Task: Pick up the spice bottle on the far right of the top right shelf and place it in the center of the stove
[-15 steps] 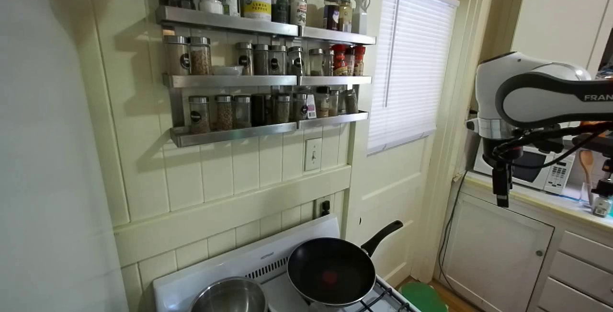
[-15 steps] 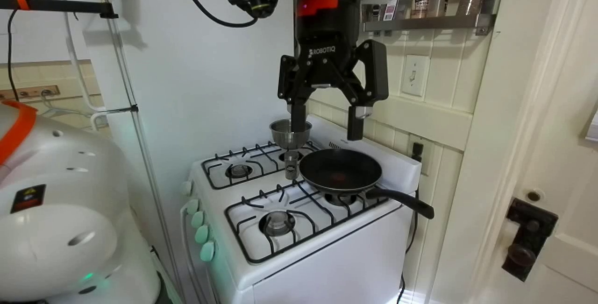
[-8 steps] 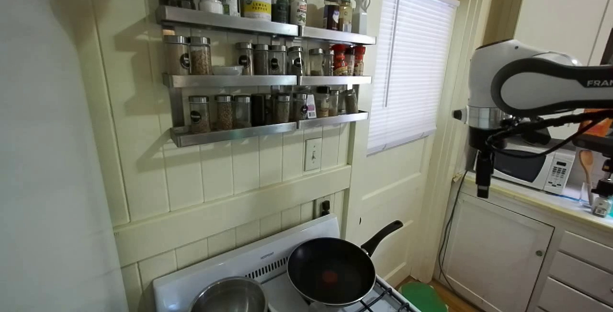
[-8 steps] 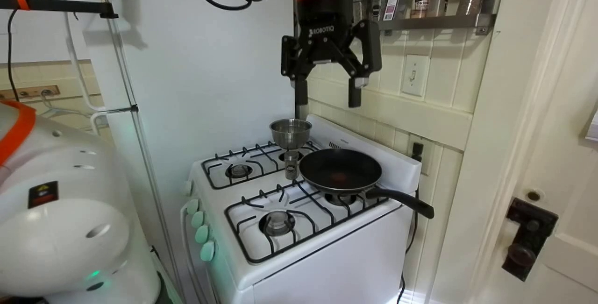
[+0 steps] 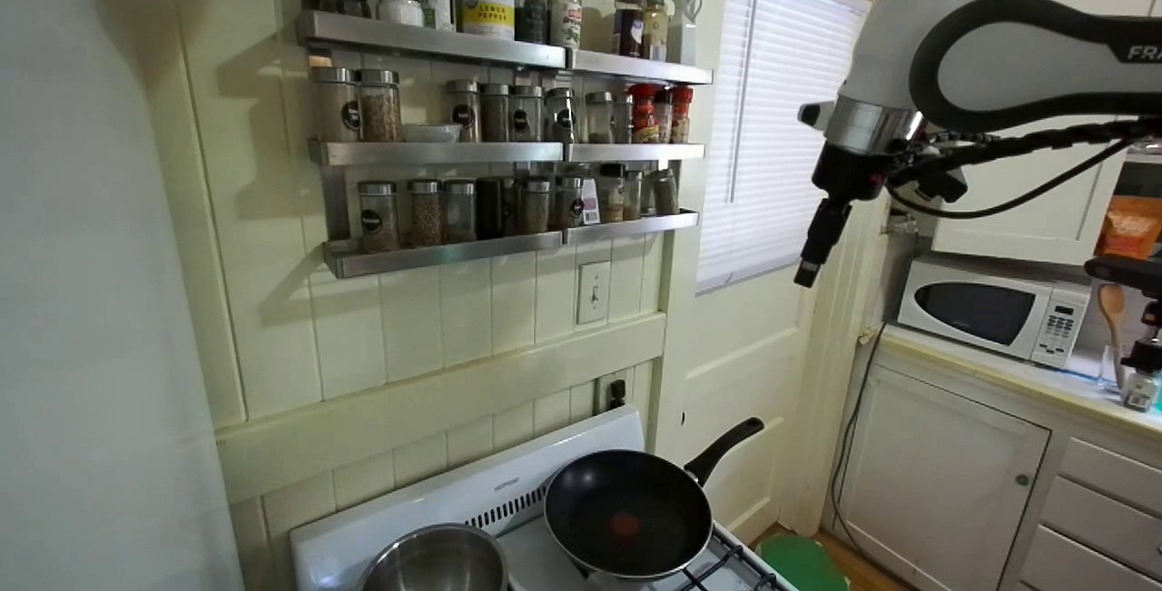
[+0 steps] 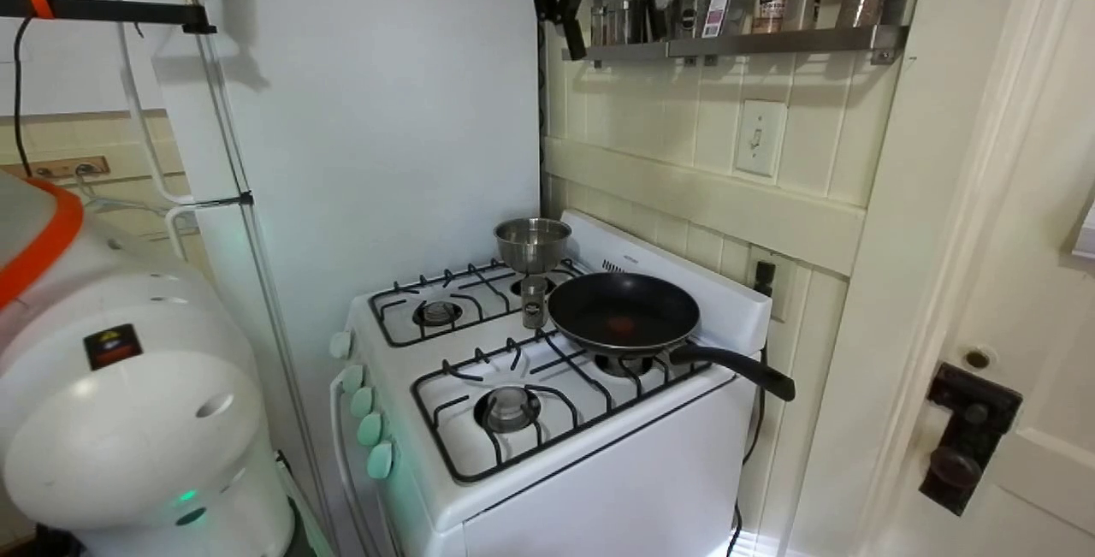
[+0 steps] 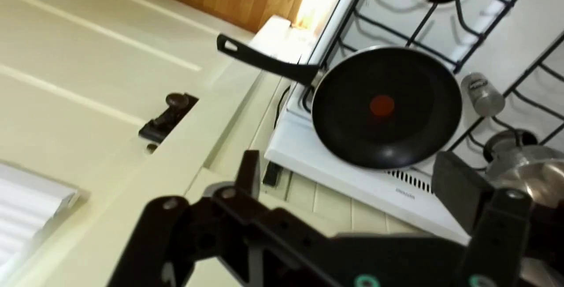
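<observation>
Wrist view gives me what I take for a spice bottle (image 7: 483, 95), standing on the stove (image 7: 520, 44), on the bare strip between the grates (image 7: 482, 36) and just beside the frying pan (image 7: 396, 119). Nearer by, the gripper (image 7: 352, 174) has its jaws wide apart and nothing between them.

In an exterior view that spice bottle (image 6: 533, 305) is upright, long axis vertical, cap end to the ceiling, label turned toward this camera; the gripper hangs high, well apart from it.

In an exterior view the gripper (image 5: 806, 273) hangs tilted, well apart from the shelf (image 5: 635, 67), where a white pitcher (image 5: 683, 33) stands far right on the top tier. I'd judge the picking still to come, the open gripper rising toward the shelf; the next move calls for an open path, keeping off frying pan and shelf.
</observation>
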### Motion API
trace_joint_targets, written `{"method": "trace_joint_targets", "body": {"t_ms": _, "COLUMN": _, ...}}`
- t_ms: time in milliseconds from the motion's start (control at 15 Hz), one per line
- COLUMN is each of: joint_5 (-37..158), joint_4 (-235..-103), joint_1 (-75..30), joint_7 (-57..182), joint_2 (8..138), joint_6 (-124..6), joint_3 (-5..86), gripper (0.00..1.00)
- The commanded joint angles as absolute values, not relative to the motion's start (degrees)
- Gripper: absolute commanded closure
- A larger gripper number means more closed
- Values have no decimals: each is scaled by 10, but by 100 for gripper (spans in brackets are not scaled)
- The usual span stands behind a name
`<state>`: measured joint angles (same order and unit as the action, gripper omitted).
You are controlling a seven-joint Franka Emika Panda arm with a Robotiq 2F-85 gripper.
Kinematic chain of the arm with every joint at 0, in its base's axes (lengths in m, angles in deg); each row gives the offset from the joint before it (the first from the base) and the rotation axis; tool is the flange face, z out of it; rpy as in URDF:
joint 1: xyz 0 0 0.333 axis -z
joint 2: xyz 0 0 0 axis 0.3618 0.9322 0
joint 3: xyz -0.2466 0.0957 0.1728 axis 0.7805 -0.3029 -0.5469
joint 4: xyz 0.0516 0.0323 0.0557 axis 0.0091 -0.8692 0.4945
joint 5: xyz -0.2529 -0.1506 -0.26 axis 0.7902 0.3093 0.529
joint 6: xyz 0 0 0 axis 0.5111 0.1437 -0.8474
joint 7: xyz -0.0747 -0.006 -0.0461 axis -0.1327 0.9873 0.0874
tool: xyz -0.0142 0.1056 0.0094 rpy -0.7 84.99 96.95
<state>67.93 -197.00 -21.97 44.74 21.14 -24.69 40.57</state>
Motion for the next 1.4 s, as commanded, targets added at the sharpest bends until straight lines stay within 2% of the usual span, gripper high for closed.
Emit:
{"method": "trace_joint_targets", "body": {"t_ms": 0, "joint_5": 672, "joint_4": -1903, "joint_1": -225, "joint_7": 461, "joint_2": 246, "joint_6": -302, "joint_3": 394, "gripper": 0}}
{"method": "trace_joint_targets", "body": {"t_ms": 467, "joint_5": 693, "joint_4": -1846, "joint_1": -215, "joint_7": 477, "joint_2": 235, "joint_6": -365, "joint_3": 368, "gripper": 0}}
{"method": "trace_joint_targets", "body": {"t_ms": 1333, "joint_5": 686, "joint_4": -1841, "joint_1": -219, "joint_7": 467, "joint_2": 237, "joint_6": -355, "joint_3": 372, "gripper": 0}}
